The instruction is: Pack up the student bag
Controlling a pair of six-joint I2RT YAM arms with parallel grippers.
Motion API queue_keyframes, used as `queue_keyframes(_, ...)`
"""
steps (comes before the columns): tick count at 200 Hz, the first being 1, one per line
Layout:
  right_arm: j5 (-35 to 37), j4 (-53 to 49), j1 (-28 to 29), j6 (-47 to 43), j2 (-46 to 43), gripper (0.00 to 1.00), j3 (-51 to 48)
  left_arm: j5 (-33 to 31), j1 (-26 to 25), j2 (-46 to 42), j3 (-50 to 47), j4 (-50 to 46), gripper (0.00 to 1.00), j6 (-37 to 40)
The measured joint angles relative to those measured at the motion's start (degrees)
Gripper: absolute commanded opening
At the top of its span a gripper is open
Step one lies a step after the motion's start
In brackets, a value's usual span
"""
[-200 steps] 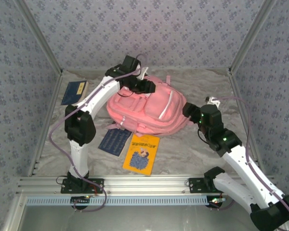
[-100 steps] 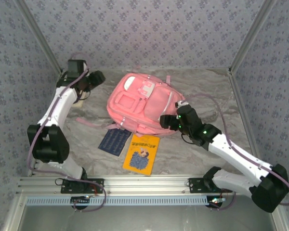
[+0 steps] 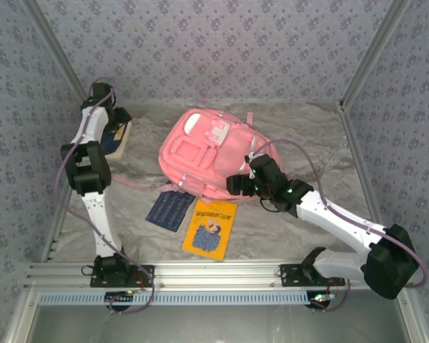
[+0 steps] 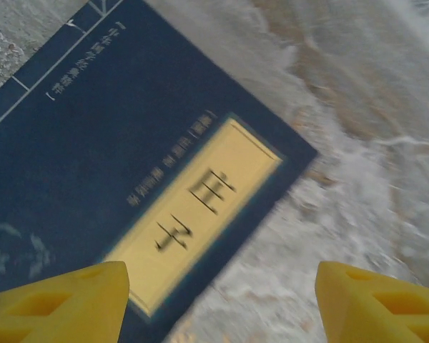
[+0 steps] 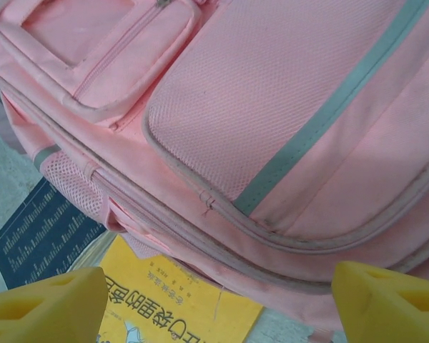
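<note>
The large pink fabric student bag point(image 3: 211, 153) lies pockets-up at the middle of the pale marbled table point(image 3: 322, 143). Its long axis runs from 11 to 5 o'clock, with the white-patched end at 11. There are three books: a dark blue book with a yellow label point(image 4: 129, 164) at 10 o'clock, and a second dark blue book point(image 3: 170, 209) and a yellow book point(image 3: 210, 227) at the bag's 6 o'clock. The left gripper point(image 4: 222, 300) hangs spread wide and empty over the labelled book, whose characters the left wrist view makes out. The right gripper point(image 5: 218, 300), equally wide and empty, hangs at the bag's 5 o'clock edge, and its wrist view resolves a mesh pocket point(image 5: 68, 179).
</note>
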Motion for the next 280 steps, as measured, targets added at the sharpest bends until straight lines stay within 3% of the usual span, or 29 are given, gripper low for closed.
queue_keyframes(65, -3.87, 2.01, -0.07, -0.66, 4.42, 0.84, 0.00, 1.49, -0.22, 9.18, 10.62, -11.54, 0.70, 3.72)
queue_keyframes(119, -4.59, 2.03, -0.46, -1.64, 4.31, 0.84, 0.74, 5.73, 0.26, 9.77, 10.23, -12.33, 0.69, 3.85)
queue_keyframes(191, -4.59, 2.03, -0.68, -1.68, 0.81, 0.85, 0.74, 11.76, -1.20, -1.60, -10.49, -4.48, 0.66, 2.16)
queue_keyframes(256, -5.62, 2.05, -1.31, -1.68, 0.76, 0.85, 0.74, 16.39, -10.25, -16.41, -35.15, 4.83, 0.58, -3.74)
queue_keyframes(280, -7.89, 2.29, -1.07, -2.60, 1.73, 0.80, 1.66, 15.39, -11.37, -21.18, -40.76, 4.79, 0.62, -6.05)
